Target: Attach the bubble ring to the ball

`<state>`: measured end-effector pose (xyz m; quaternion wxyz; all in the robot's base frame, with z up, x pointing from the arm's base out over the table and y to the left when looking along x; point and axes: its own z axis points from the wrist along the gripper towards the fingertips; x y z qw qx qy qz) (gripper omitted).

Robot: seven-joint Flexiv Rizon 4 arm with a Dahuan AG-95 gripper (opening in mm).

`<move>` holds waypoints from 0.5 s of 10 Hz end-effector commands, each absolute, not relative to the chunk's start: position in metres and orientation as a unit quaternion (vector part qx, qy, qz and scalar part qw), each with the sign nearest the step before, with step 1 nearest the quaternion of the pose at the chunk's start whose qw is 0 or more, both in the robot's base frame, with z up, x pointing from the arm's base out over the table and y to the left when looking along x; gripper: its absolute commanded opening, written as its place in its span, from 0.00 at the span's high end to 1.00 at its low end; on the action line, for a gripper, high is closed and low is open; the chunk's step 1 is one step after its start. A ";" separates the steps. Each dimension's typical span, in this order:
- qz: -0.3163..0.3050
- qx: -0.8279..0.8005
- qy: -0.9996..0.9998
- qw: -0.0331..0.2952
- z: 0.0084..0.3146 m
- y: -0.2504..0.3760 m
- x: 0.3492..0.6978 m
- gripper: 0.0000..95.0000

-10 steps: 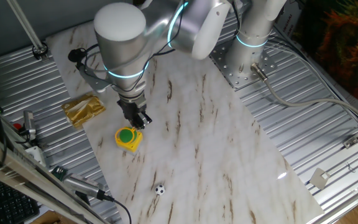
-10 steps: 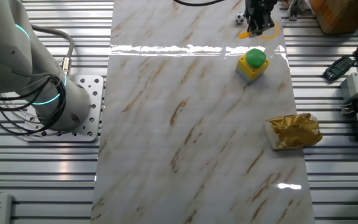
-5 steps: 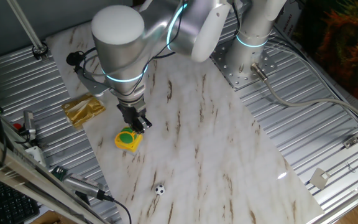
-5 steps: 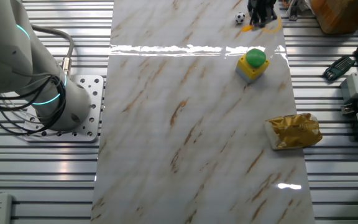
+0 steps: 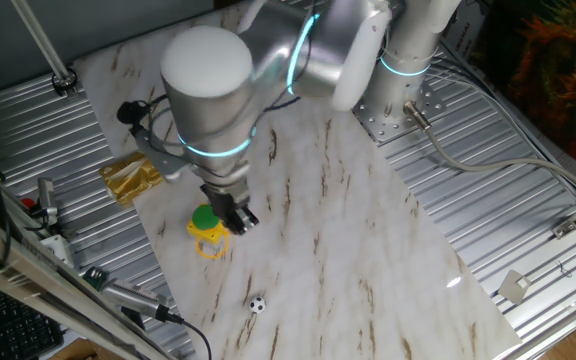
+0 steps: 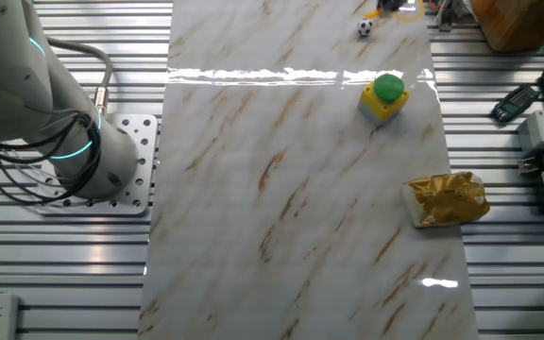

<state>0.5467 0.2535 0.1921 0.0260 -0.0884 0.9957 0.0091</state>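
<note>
**Ring hanging short of the ball; gripper holding it**

The marble board [image 5: 368, 240] is carrying every item inspected except the ring. The arm [image 5: 208, 95] is leaning over the board's far-left part in one fixed view, blocking much of what lies beneath it. The gold packet [image 5: 133, 177] is sitting toward the left edge, well apart from the work. The yellow box with the green button [image 5: 206, 222] is sitting just beside the gripper [image 5: 238, 221], partly hidden by it.

The gripper is holding the bubble ring [image 5: 212, 249], whose yellow-orange loop is showing just below the box. The fingers are appearing close together, and they are clamping part of the ring; the handle and its long axis are hidden.

The ball [image 5: 257, 305], tiny, white with black patches, is resting free, nearer the board's front edge and slightly right of the ring, clearly apart from it. The coming move is likely requiring travel that way. In the other fixed view the ball [image 6: 365, 27] and a sliver of ring [image 6: 406, 11] are showing.
</note>
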 end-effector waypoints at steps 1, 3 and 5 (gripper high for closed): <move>0.009 -0.078 0.996 0.031 0.187 0.272 0.534 1.00; 0.008 -0.074 0.997 0.034 0.180 0.288 0.525 1.00; 0.008 -0.068 0.997 0.035 0.173 0.302 0.518 1.00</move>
